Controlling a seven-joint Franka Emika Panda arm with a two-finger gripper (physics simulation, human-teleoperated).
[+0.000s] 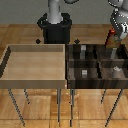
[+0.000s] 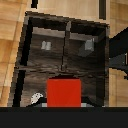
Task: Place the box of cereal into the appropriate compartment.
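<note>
Box of cereal point(image 2: 64, 93) pinched in tool point(image 1: 114, 38), held above dark compartment tray point(image 1: 70, 62) near its far corner on the exterior view's right. Transport mostly done. Remaining: lower into proper compartment, release. Light bin point(image 1: 35, 80) unused.

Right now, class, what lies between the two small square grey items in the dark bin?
A dark divider wall of the bin lies between one grey item and the other grey item, so they sit in separate compartments. The wrist view shows this.
</note>
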